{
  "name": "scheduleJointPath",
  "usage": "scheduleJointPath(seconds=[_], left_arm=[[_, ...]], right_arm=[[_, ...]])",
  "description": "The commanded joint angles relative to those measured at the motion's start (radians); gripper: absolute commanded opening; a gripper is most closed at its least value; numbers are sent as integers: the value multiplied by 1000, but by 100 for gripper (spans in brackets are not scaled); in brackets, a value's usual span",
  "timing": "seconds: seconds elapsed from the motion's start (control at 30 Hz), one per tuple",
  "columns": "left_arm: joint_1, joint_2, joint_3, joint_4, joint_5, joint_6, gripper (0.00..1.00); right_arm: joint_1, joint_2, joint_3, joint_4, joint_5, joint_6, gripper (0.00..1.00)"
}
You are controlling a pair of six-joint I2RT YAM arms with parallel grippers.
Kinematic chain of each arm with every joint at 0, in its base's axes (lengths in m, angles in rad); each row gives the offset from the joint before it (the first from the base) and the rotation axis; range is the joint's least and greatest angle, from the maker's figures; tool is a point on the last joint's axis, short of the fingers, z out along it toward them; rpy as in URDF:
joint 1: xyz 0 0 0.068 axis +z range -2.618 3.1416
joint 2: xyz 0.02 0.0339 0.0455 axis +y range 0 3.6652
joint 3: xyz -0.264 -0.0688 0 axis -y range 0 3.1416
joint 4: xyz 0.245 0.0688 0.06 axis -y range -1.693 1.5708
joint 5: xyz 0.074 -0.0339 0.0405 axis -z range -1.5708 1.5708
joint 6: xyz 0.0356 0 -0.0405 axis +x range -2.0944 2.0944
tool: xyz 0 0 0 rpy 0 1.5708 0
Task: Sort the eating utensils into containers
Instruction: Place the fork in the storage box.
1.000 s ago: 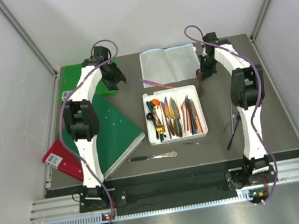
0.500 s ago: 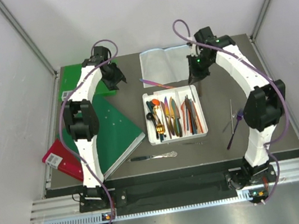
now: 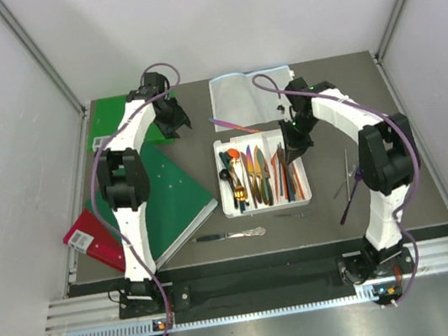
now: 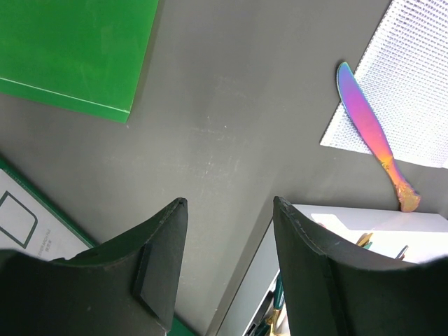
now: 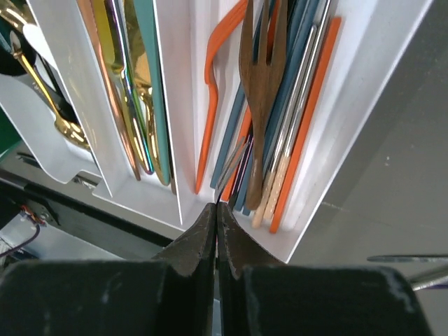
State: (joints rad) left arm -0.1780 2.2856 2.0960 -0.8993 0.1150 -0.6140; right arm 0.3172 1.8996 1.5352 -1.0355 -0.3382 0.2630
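Observation:
The white tray (image 3: 227,208) holds several utensils in its compartments. My right gripper (image 3: 291,154) hangs over its right compartment (image 5: 364,105). Its jaws (image 5: 218,203) are shut on a thin utensil seen edge-on that points into that compartment. A brown fork (image 5: 262,77) lies just ahead of it among orange and teal pieces. My left gripper (image 3: 173,125) is open and empty above the dark table (image 4: 210,126) between the green books and the tray. An iridescent knife (image 4: 369,129) lies beyond it (image 3: 230,124). A silver knife (image 3: 230,235) lies in front of the tray.
Silver and purple utensils (image 3: 347,176) lie on the table right of the tray. Green books (image 3: 172,189) and a red one (image 3: 88,236) cover the left side. A white mesh sheet (image 3: 251,94) lies behind the tray. A small piece (image 3: 291,214) lies by the tray's front.
My right gripper has moved from behind the tray's right corner forward and up over the right compartment, carrying its utensil. The left gripper has stayed put.

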Motion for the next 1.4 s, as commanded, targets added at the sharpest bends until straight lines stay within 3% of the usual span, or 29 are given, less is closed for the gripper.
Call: scheduleJointPath(seconds=[0.0,0.3,0.33,0.37,0.53,0.87,0.93,1.17,1.37], left_arm=[[-3,-43,-4,3,-9,20,57],[-2,-51,-4,0,-17,20,57],[-2,-52,-4,0,-17,20,57],[-2,-52,-5,0,-18,17,57],[-3,-54,-8,2,-20,14,57],[-3,-41,1,14,-3,5,57],[-3,-38,6,14,-3,5,57],[-5,-29,36,2,3,7,57],[-3,-34,36,-9,-11,13,57]], right_arm=[[11,55,80,32,-16,-1,0],[23,153,134,19,-21,-36,0],[25,161,143,5,-19,-38,2],[25,170,149,-3,-18,-42,11],[23,144,158,-17,2,-50,24],[-79,62,360,6,157,-16,25],[-127,123,399,12,172,-22,27],[-225,438,761,-57,225,-24,35],[-233,513,747,-37,222,-28,36]])
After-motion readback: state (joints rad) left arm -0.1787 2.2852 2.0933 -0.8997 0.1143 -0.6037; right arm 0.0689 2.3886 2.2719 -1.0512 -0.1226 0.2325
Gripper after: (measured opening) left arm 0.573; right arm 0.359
